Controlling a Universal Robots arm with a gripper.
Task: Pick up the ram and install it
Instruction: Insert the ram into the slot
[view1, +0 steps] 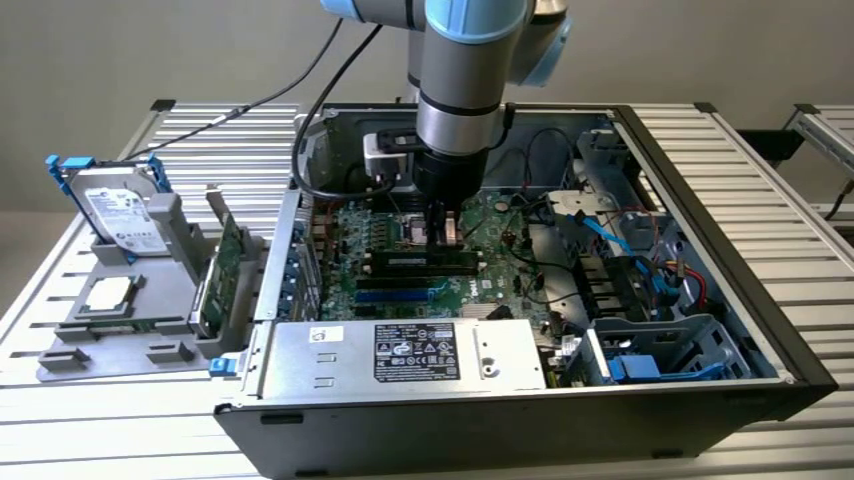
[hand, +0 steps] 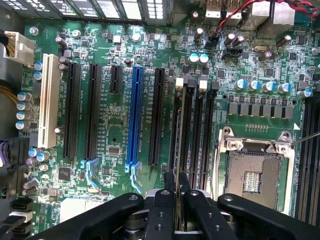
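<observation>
Arm (view1: 461, 90) reaches down into open computer case (view1: 747, 300). Claw (view1: 447, 232) sits low over the motherboard (hand: 115, 130).

Claw state: fingers (hand: 162, 200) drawn in almost together, pinching a thin olive-green edge between them. That edge is the ram (hand: 177, 205), seen edge-on and upright in the grip.

Directly under and ahead of the fingertips: bank of black memory slots (hand: 200, 130), running in line with the held stick. White and black latches at the far end. Cannot tell whether the stick's lower edge touches a slot or hangs just above it.

To one side of the claw, near: long blue expansion slot (hand: 134, 115), with black slots flanking it. To the other side, just beside the memory slots: open processor socket (hand: 255, 177) with a metal frame.

In the exterior view, the power supply box (view1: 400, 355) with its label lies between claw and camera. Well apart from the claw, outside the case toward the exterior view's left: gray holder (view1: 120, 340) carrying a hard drive (view1: 118, 215), a square silver processor chip (view1: 110, 292) and a green expansion card (view1: 227, 265) standing on edge.
</observation>
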